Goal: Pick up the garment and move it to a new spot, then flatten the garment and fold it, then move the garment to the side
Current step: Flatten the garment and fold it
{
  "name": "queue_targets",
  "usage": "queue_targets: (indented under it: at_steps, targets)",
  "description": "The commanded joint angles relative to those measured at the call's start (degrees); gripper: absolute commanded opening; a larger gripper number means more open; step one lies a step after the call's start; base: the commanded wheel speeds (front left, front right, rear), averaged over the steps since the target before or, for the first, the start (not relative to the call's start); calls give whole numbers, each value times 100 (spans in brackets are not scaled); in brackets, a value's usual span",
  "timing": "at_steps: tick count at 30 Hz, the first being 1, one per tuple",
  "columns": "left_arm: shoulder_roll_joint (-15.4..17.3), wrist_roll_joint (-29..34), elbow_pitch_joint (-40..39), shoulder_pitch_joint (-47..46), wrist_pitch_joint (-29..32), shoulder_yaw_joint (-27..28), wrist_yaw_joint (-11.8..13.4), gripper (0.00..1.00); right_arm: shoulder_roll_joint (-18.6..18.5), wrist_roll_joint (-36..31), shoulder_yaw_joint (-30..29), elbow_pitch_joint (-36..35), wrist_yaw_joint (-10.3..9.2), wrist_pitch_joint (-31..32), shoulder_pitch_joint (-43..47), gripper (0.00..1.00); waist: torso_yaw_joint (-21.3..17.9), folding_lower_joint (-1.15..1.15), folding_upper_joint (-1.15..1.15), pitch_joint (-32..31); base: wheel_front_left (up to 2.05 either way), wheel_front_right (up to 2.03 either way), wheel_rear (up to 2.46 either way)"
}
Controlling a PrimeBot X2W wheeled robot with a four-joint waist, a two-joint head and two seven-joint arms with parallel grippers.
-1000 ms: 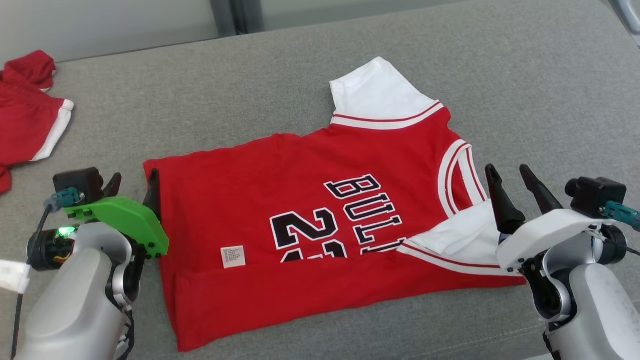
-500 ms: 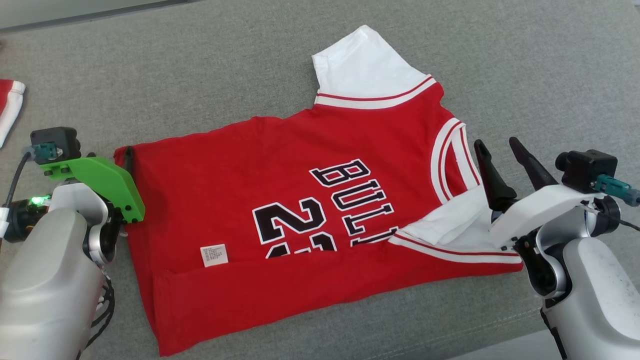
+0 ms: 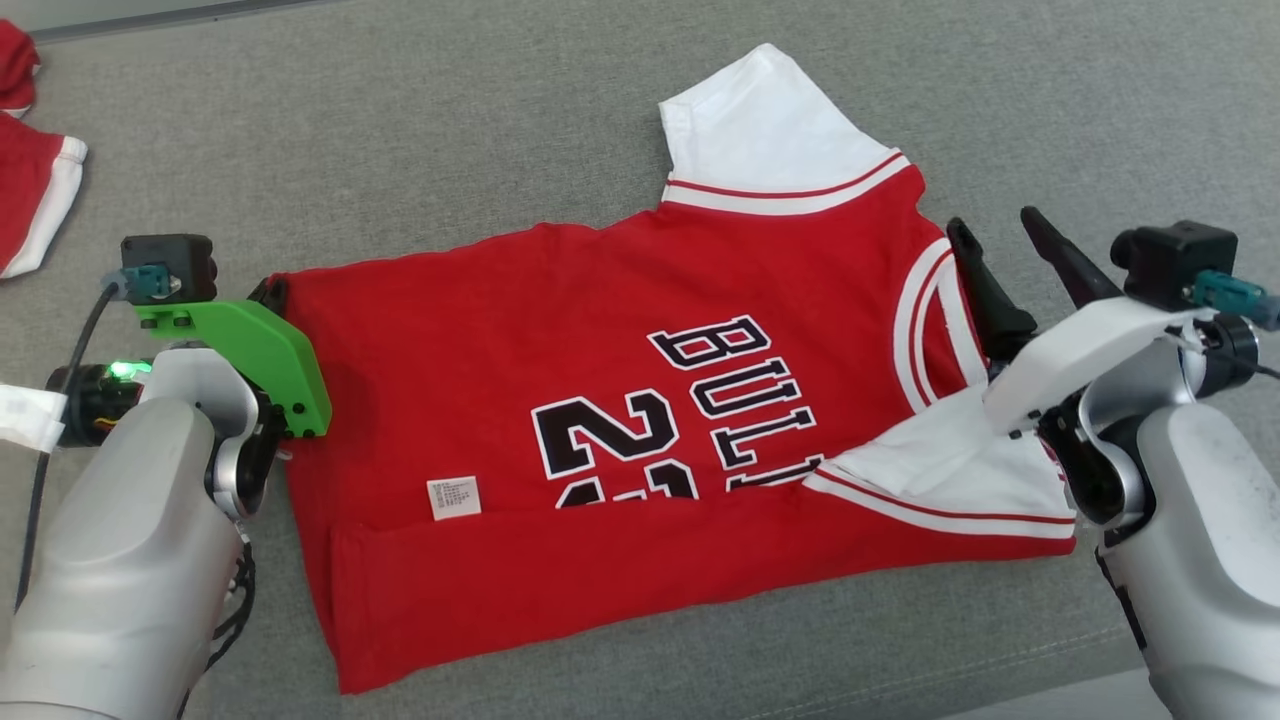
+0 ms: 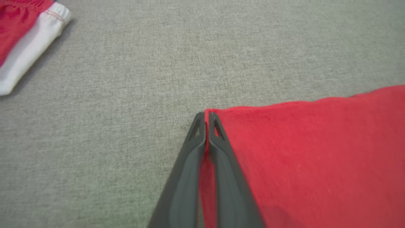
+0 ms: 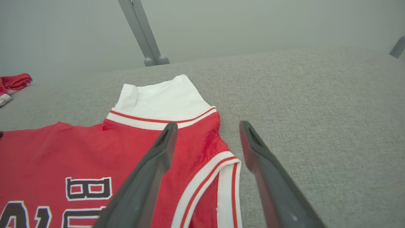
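Observation:
A red jersey garment (image 3: 600, 330) with white sleeves and black lettering lies flat on the grey cushion, its lower edge folded up. My left gripper (image 3: 272, 293) is at the garment's far left corner. The left wrist view shows this left gripper (image 4: 206, 122) shut, with red fabric of the garment (image 4: 316, 152) pinched between its fingers. My right gripper (image 3: 997, 226) is open at the striped neckline on the right. In the right wrist view the right gripper (image 5: 208, 126) has one finger over the garment (image 5: 63, 152) and one over bare cushion.
A second red and white piece of clothing (image 3: 40, 190) lies at the far left, the same clothing (image 4: 28, 44) showing ahead of my left gripper. The grey cushion (image 3: 400, 130) stretches beyond the garment. A metal post (image 5: 142, 31) stands behind the cushion.
My left gripper has shut on the garment's left corner. The right gripper has moved forward to the neckline, still open. The head camera has shifted.

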Motion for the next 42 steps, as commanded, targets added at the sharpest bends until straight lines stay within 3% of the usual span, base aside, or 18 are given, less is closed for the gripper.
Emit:
queue_targets:
  at_steps: [1, 7, 11, 18, 26, 41, 42]
  targets:
    - [-47, 29, -27, -64, -91, -29, -46, 0, -59, -63, 34, 100, 0, 54, -210, 100, 100, 0, 0, 21, 0, 0, 0]
    - [-214, 154, -292, -163, -427, -153, -124, 0, -238, -294, 154, 793, 0, 302, -1094, 100, 481, 0, 0, 62, 0, 0, 0]
    - [-406, 231, -738, -192, -658, -278, -177, 0, -412, -562, 205, 1971, 0, 691, -2046, 100, 972, 0, 0, 171, 0, 0, 0]
    - [-582, 306, -1145, -209, -816, -395, -131, 0, -350, -799, 232, 3239, 0, 858, -3043, 100, 1450, 0, 0, 407, 0, 0, 0]
    - [-852, 302, -1232, -348, -907, -486, -107, 0, -302, -1315, -227, 4622, 0, 821, -3943, 100, 1783, 0, 0, 706, 0, 0, 0]
    - [-1090, 271, -1007, -553, -1061, -609, -203, 0, -298, -1728, -472, 5754, 0, 652, -4530, 100, 2028, 0, 0, 863, 0, 0, 0]
    - [-1091, 275, -993, -562, -1063, -616, -209, 0, -281, -1744, -459, 5793, 0, 661, -4544, 82, 2033, 0, 0, 865, 0, 0, 0]
